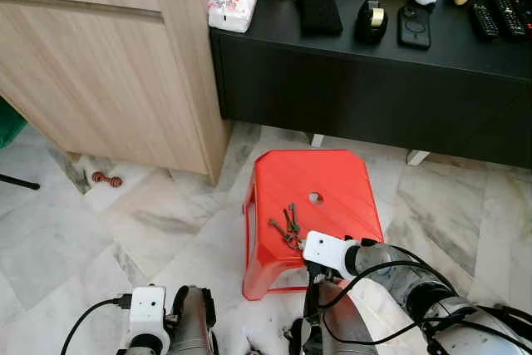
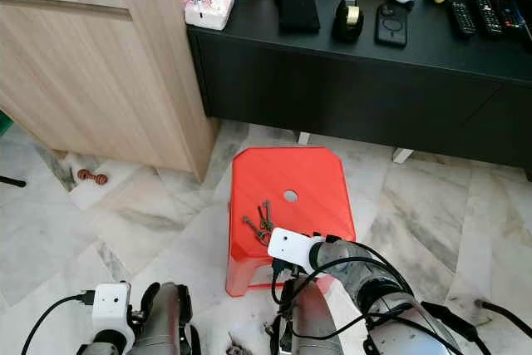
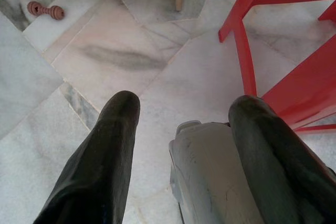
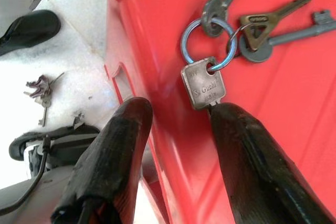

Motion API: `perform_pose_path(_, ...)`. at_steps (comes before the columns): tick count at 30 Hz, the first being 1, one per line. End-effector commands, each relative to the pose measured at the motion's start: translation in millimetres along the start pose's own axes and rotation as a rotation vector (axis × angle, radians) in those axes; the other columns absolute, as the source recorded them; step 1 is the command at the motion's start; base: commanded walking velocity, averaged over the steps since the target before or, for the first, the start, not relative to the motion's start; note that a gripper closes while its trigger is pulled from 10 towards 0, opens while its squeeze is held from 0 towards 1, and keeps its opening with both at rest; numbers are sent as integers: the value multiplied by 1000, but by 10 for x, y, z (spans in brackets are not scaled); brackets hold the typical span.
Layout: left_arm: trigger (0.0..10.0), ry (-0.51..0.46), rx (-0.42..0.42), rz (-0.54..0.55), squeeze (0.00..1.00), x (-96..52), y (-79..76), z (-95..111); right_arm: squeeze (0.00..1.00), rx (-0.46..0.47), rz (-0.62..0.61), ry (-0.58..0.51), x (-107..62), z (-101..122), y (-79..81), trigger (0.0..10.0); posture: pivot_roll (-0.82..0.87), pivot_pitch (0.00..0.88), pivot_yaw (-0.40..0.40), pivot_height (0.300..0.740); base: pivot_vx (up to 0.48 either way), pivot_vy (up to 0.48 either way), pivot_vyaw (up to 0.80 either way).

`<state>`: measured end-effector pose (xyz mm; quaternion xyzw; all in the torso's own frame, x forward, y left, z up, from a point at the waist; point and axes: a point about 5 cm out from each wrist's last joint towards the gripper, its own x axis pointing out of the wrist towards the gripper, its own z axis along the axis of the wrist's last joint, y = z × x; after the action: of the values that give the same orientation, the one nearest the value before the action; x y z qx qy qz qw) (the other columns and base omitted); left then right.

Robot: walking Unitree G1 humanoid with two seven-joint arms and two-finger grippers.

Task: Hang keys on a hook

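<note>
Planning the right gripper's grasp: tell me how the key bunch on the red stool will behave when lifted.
The keys hang on one ring, so the bunch will probably dangle and swing rather than stay stiff. They lie flat on the smooth red stool, so they may slide when nudged. Metal and thin, they look hard to pinch; the open right gripper likely needs an edge grip.

Two silver metal arms reach in from the lower edge of the head views. Each wrist carries a small white box-shaped camera housing with a dark round lens, and black cables loop from both housings along the arms. The right gripper [image 4: 173, 145] and the left gripper [image 3: 181, 124] each have two long, matte black, rounded fingers. A pale grey moulded body part sits between the left fingers.
</note>
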<state>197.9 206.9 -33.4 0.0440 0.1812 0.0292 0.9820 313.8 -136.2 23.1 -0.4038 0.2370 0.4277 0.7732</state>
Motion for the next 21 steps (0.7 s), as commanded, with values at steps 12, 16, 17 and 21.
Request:
perform_pose_path(12, 10000, 189, 0, -40, 0, -296, -84, -419, 0, 19, -19, -5, 12, -58, 84, 10000, 234, 310, -91, 616, 0, 0, 0)
perform_pose_path(16, 10000, 188, -3, -41, 0, -319, -89, -429, 0, 11, -14, 9, 13, -74, 96, 10000, 239, 318, -93, 616, 0, 0, 0)
perform_pose_path(17, 10000, 190, -4, -40, 0, -333, -88, -439, 0, 15, -13, 7, 15, -75, 103, 10000, 239, 320, -94, 616, 0, 0, 0)
perform_pose_path(21, 10000, 196, -4, -38, 0, -369, -85, -465, 0, 20, -8, 6, 24, -77, 129, 10000, 241, 325, -94, 616, 0, 0, 0)
